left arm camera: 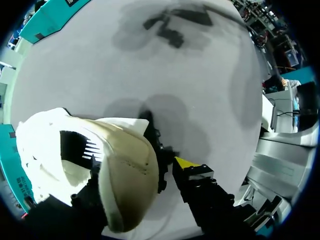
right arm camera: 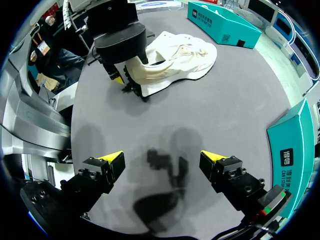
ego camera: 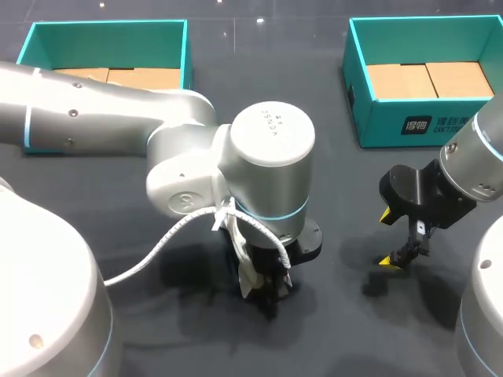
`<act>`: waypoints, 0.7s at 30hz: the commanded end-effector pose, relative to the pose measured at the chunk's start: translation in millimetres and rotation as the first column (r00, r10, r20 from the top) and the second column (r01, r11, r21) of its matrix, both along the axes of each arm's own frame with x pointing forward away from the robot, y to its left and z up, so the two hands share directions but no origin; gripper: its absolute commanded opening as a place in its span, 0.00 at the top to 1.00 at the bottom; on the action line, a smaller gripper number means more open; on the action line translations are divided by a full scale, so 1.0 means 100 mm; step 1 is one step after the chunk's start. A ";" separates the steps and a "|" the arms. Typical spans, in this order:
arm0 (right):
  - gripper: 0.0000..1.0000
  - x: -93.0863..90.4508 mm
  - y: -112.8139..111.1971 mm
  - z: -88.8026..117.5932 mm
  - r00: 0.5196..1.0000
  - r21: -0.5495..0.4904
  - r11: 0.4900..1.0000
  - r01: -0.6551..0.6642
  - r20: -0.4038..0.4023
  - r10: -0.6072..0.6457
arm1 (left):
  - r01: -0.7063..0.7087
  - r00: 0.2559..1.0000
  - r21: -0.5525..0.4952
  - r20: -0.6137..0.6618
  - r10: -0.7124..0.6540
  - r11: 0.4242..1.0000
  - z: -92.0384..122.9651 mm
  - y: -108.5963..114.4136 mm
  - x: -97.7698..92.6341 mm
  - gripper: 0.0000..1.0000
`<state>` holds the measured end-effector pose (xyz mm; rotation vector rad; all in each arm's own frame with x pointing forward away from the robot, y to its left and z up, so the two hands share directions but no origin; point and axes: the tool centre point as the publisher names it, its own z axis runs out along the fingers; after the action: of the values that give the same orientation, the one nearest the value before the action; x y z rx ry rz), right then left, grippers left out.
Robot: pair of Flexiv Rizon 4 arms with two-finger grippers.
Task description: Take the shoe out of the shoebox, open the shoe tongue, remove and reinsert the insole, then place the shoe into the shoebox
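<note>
The left fingers [left arm camera: 187, 165] grasp a white and cream shoe [left arm camera: 50, 145] at one end. One yellow tip presses against a black part of that end, while the other finger is hidden behind the cream upper. From the right wrist view the shoe [right arm camera: 185, 55] lies on its side on the dark grey surface [ego camera: 346, 196], stretching away from the left arm's black finger mount toward a teal shoebox [right arm camera: 222, 22] at the surface's edge. From above, only scraps of white shoe [ego camera: 245, 276] show beneath the left arm's broad silver wrist [ego camera: 271, 149], close to the middle of the near edge. A white coiled cable [ego camera: 157, 253] trails from that wrist toward the near left corner.

The right fingers [right arm camera: 111, 157] are spread wide and hold nothing. They hang over bare surface well apart from the shoe, their shadow on the cloth beneath them. In the head view they sit toward the right edge of the surface, both yellow tips in sight, with the right arm [ego camera: 479, 157] coming in from the right.

Two open teal shoeboxes stand along the far edge, one at the far left corner [ego camera: 102, 30] and one at the far right corner [ego camera: 409, 126]. Each shows brown cardboard inside and no shoe.
</note>
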<state>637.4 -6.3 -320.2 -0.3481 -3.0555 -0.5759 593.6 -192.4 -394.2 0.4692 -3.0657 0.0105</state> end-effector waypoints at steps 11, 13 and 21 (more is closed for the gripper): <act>0.00 -0.02 0.00 0.00 1.000 0.000 1.000 0.000 0.003 0.000 | 0.011 1.000 -0.007 -0.002 -0.011 1.000 0.09 0.01 0.00 1.00; 0.00 -0.02 0.00 0.00 1.000 0.000 1.000 0.000 0.003 0.000 | 0.026 1.000 -0.007 -0.002 -0.026 1.000 0.15 0.03 0.01 1.00; 0.00 -0.02 0.00 0.00 1.000 0.000 1.000 0.000 0.003 0.000 | 0.137 0.990 -0.009 -0.024 -0.137 0.991 0.59 0.14 0.17 1.00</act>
<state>637.4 -6.3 -320.2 -0.3481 -3.0555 -0.5758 602.6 -191.9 -365.5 0.2691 -3.0741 -0.0074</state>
